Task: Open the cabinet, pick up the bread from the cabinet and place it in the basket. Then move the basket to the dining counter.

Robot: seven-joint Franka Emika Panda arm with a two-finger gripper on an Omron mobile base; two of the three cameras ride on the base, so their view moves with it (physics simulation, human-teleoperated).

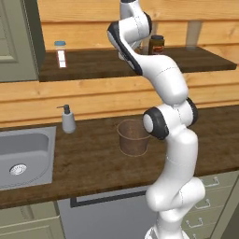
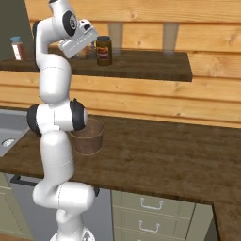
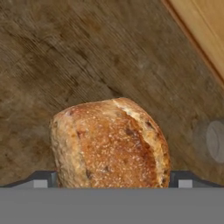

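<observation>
On the counter [image 1: 93, 154] in front, the basket [image 1: 133, 137] stands upright beside the arm's elbow. Farther back, up on the cabinet [image 2: 141, 66] shelf, the tool [image 3: 111, 177] is spread wide, one tip either side of the bread [image 3: 109, 144], no squeeze visible. Dark jar [image 2: 103, 50] just beyond.

The bread [image 3: 109, 144] has a speckled golden-brown crust. The basket [image 1: 133, 137] is woven brown. The shelf [image 2: 141, 66] is dark brown wood grain; the wall [image 1: 140, 11] planks are light wood.
</observation>
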